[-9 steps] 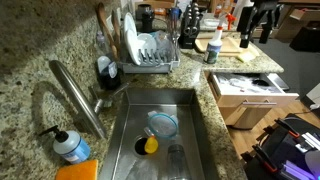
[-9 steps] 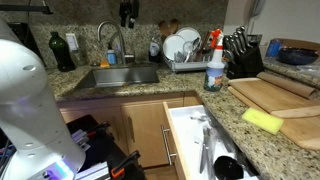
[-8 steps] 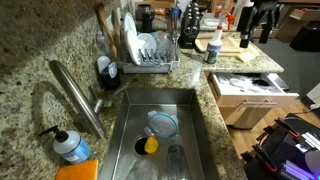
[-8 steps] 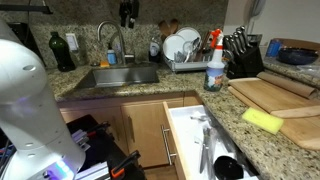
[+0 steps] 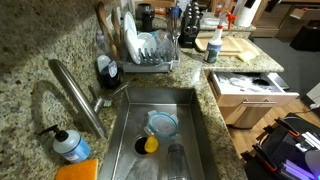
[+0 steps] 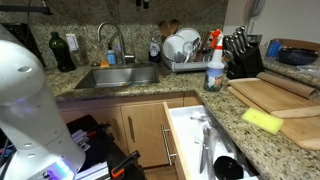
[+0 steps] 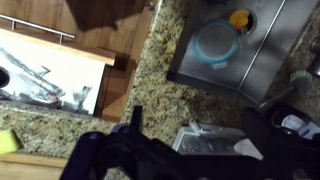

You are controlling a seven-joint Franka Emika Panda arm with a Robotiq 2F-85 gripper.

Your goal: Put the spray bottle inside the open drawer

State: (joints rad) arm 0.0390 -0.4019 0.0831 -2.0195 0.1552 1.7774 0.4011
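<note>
Wrist view: gripper (image 7: 190, 150) blurred, finger spread unreadable | spray bottle (image 6: 214, 63) upright on far counter, right of dish rack (image 6: 185, 50) | open drawer (image 6: 200, 140) near | risk: a descent that clips the trigger head would probably topple the tall bottle

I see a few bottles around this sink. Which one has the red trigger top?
The white spray bottle standing beside the dish rack. The blue soap bottle has a pump; the dark bottle has no trigger.
</note>
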